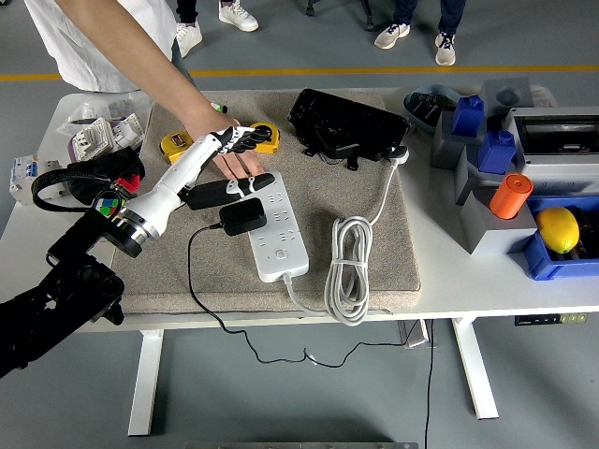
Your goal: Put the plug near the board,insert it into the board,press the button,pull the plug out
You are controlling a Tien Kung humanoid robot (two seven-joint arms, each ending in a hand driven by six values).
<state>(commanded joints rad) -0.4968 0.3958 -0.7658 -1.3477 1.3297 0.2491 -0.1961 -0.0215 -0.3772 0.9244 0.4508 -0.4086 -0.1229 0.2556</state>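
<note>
Plug (242, 217), a light, rigid black block, is sitting against the power strip (277, 229) at its nine o'clock side; the left hand (236, 161), fingers spread, is hovering above, best gripping its hard flanks, not the limp cord (201, 290).

Count, table top: 1 white power strip (277, 234); 1 black plug adapter (242, 217); 2 yellow tape measures (175, 144) (263, 137); 1 coiled white cable (350, 269); 2 blue blocks (469, 115) (498, 151); 1 orange cylinder (511, 195); 1 lemon (557, 229); 1 black case (346, 124).
</note>
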